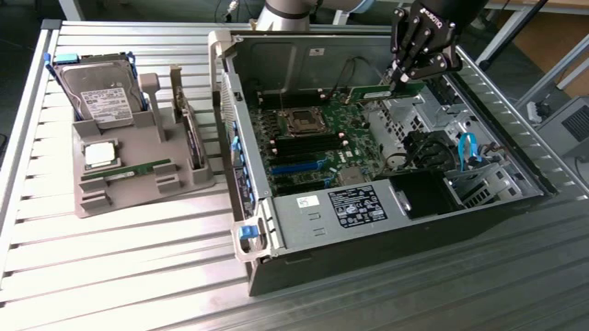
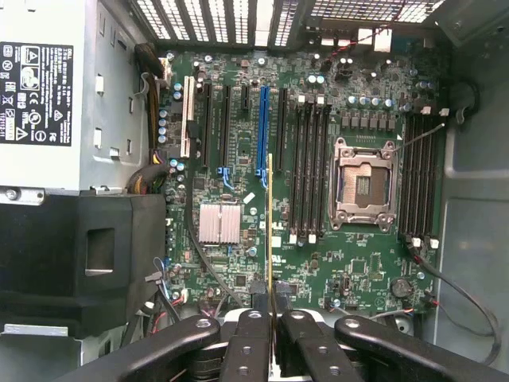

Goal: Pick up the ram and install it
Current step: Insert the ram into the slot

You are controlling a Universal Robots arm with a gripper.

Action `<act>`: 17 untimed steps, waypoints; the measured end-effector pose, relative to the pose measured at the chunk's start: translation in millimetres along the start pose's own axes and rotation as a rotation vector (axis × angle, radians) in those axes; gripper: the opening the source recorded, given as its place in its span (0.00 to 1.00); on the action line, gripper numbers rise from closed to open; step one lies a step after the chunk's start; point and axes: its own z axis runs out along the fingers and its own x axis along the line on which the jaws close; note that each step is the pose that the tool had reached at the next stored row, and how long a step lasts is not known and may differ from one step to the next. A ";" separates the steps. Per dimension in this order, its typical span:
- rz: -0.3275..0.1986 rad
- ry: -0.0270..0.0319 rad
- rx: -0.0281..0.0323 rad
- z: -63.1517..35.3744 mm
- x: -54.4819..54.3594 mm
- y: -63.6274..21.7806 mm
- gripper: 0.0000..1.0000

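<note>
The ram (image 1: 376,92), a thin green stick, hangs in the air above the open computer case (image 1: 515,158), over the motherboard's (image 1: 318,134) far edge. My gripper (image 1: 402,81) is shut on its middle. In the wrist view the ram (image 2: 270,223) appears edge-on as a thin line running out from between the black fingers (image 2: 248,342), with my gripper (image 2: 270,318) pinching it. Below it lie the motherboard (image 2: 238,270), the long black memory slots (image 2: 306,167) and the open processor socket (image 2: 364,185). The ram is well above the board and touches no slot.
A grey holder (image 1: 138,183) on the exterior view's left carries a hard drive (image 1: 96,89), a square silver processor chip (image 1: 99,153) and another green stick (image 1: 124,171). Inside the case are the power supply (image 1: 354,207), blue cables (image 1: 467,148) and a drive cage (image 1: 478,183).
</note>
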 end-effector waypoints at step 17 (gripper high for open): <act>0.000 0.0000 0.0000 6.4 -1.3 6.7 0.11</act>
